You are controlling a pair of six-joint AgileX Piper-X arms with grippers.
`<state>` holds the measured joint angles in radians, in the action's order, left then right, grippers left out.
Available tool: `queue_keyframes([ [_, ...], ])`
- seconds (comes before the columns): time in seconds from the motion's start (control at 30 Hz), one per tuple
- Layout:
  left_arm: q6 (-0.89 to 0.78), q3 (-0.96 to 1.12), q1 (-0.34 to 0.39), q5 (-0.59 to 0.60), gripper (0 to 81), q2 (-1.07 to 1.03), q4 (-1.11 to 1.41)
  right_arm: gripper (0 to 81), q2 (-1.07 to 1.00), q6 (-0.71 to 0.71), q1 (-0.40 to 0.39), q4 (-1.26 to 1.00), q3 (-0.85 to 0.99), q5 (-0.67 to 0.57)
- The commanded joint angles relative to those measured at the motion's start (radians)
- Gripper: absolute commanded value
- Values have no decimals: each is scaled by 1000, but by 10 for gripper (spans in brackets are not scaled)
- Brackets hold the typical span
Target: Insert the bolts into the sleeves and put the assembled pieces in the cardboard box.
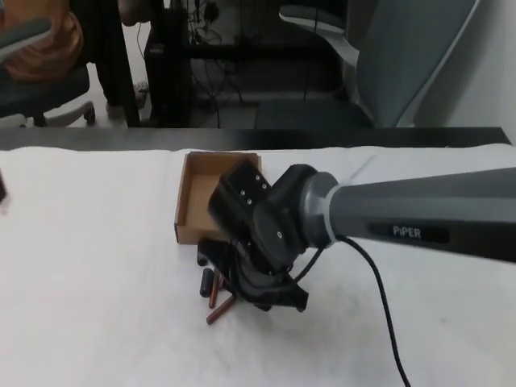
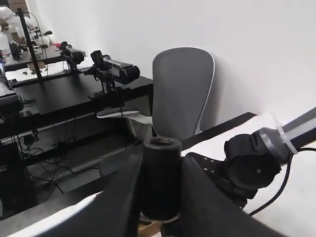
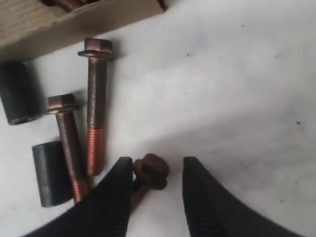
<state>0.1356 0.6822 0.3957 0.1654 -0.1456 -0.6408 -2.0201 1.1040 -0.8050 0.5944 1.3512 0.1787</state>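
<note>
One bolt lies with its head between the right gripper's parted fingers, shaft running back beneath it, while the left gripper clamps a sleeve.

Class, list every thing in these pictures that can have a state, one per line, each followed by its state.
left gripper: shut on the held sleeve
held sleeve: upright, no bolt showing at its top
right gripper: open, straddling the nearest bolt
nearest bolt: lying down, not gripped
two other bolts: lying flat, not in sleeves
two other sleeves: lying on their sides
cardboard box: open-topped
</note>
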Motion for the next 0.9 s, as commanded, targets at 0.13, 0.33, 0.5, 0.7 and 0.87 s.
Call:
queue_keyframes([
  [0.13, 30, 11, -3, -45, 18, 13, 17, 356, -89, 2, 2, 26, 79, -69],
  [0.33, 30, 11, -3, -45, 18, 13, 21, 360, -94, 40, 0, 148, 116, -46],
  [0.5, 30, 11, -1, -52, 18, 13, 56, 351, -94, 80, -16, 227, 118, -111],
  [0.7, 30, 11, 4, -52, 18, 13, 70, 242, -94, 151, -35, 215, 118, -109],
  [0.87, 30, 11, 5, -52, 18, 13, 70, 6, -94, 110, -35, 198, 125, -86],
])
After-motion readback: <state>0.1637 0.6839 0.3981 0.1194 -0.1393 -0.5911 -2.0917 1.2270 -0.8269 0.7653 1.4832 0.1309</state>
